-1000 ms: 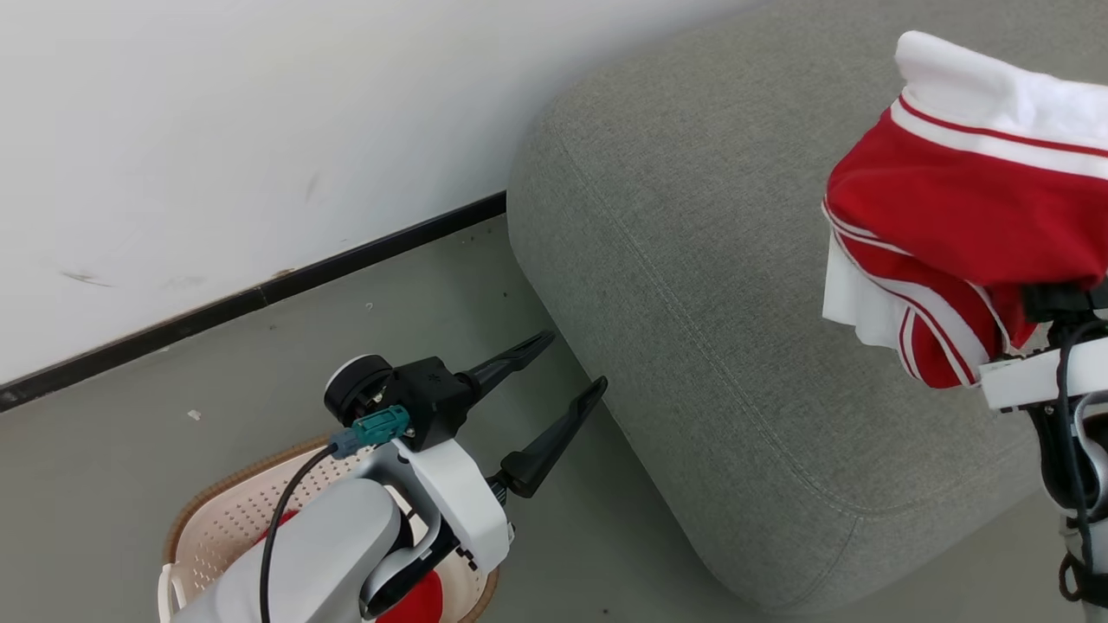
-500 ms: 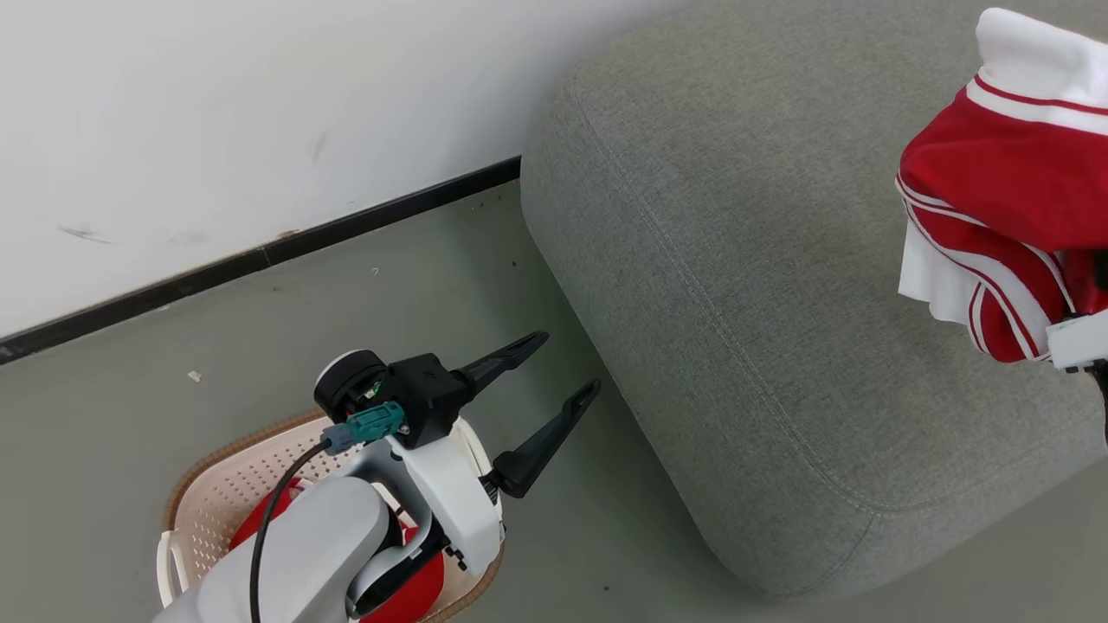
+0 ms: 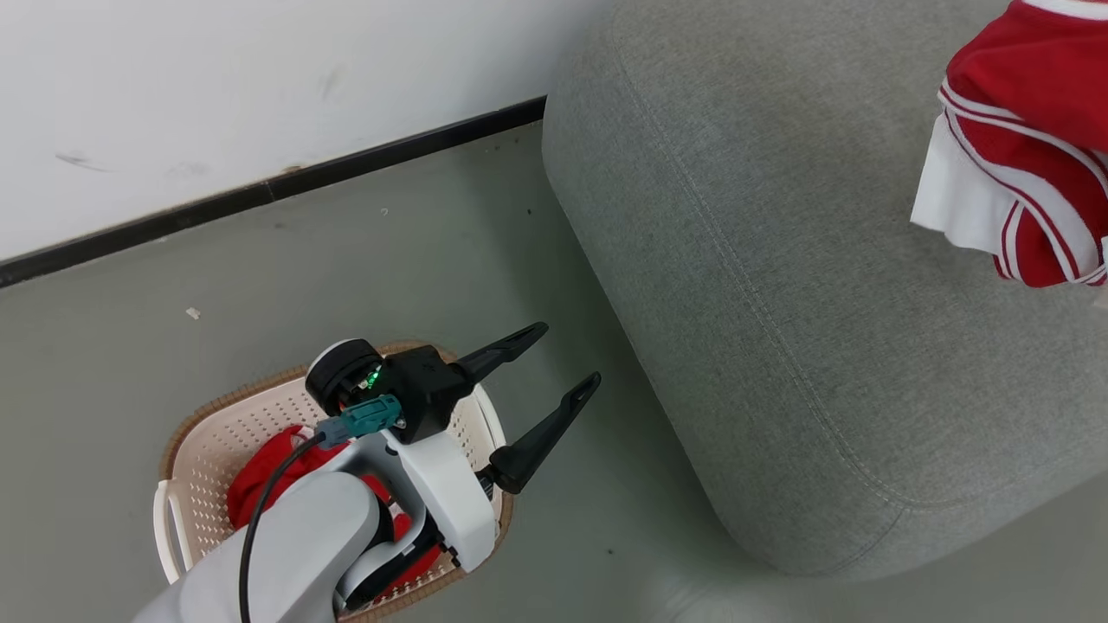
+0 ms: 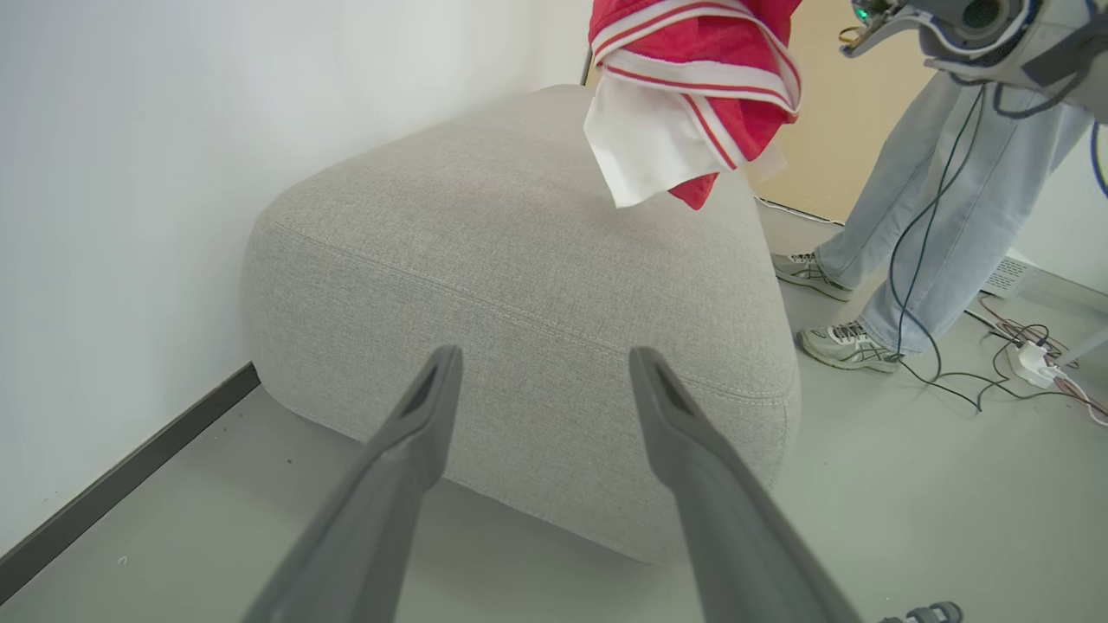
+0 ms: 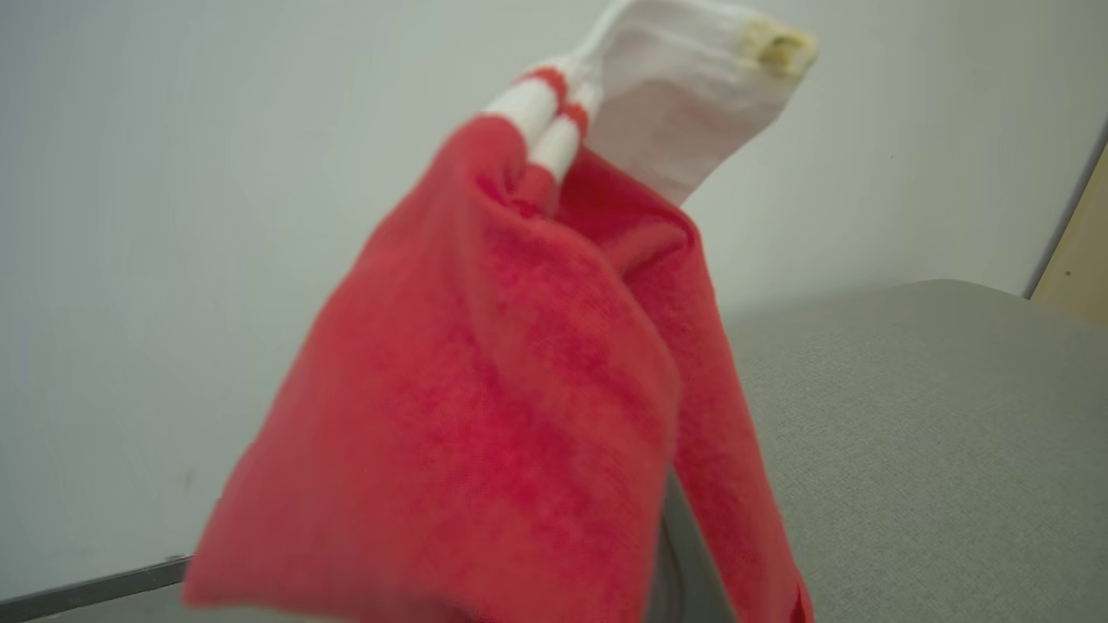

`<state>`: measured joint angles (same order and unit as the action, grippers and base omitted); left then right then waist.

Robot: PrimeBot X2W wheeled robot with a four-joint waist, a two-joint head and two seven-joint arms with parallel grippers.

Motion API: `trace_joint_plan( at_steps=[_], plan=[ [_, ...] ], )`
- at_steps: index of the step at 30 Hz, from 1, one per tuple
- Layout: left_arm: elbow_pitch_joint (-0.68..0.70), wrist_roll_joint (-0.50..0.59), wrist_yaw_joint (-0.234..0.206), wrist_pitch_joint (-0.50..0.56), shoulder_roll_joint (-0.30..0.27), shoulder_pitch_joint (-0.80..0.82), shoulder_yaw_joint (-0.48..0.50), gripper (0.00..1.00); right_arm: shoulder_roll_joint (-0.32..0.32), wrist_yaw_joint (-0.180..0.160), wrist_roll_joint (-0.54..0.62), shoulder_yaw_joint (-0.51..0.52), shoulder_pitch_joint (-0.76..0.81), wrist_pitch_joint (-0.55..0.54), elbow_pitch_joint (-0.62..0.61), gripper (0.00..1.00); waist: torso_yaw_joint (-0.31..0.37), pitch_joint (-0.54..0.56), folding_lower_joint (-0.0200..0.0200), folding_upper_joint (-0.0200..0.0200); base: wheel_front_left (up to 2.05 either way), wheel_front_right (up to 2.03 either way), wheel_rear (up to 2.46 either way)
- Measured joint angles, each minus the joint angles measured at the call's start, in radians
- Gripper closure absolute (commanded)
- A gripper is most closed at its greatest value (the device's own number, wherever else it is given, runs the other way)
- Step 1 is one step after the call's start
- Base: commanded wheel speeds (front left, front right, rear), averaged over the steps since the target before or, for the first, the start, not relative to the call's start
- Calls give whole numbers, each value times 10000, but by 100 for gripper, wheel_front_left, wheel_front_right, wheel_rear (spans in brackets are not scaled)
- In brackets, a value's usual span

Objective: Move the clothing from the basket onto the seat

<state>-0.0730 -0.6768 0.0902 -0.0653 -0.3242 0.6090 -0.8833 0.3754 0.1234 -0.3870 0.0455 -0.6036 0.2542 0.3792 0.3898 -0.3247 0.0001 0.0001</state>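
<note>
Above the rounded grey woven-fabric seat (image 4: 519, 260), red white-striped clothing (image 4: 692, 78) hangs lengthwise downward, white corner lowest; left claw (image 4: 544, 356) spread.

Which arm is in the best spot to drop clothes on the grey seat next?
Right. It carries a red garment hanging above the seat, so it likely only needs to lower it. The left gripper is open and empty by the basket.

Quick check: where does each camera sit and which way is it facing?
Head: high up, looking down at the basket, floor and seat; left gripper and forearm show.
Left wrist: low, facing along its open fingers at the seat's end; a person's legs beyond.
Right wrist: facing wall and seat, clothing draped close before it.
All share the seat and that clothing.
</note>
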Motion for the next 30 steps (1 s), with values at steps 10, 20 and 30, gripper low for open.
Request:
trace_joint_plan(
  at_steps=[10, 20, 30],
  plan=[
    [740, 119, -86, 236, -278, 322, 52, 0, 90, 0, -6, 161, -1068, -2, 709, 100, -281, -877, 0, 0, 0, 0, 0],
    [1319, 284, -88, 470, -550, 643, 165, 0, 196, 2, 67, 608, -2064, 0, 1108, 100, -506, -1700, 0, 0, 0, 0, 0],
    [1912, 474, -86, 556, -771, 1038, 244, 0, 201, 2, 209, 690, -2148, 8, 1816, 100, -712, -2448, 0, 0, 0, 0, 0]
  ],
)
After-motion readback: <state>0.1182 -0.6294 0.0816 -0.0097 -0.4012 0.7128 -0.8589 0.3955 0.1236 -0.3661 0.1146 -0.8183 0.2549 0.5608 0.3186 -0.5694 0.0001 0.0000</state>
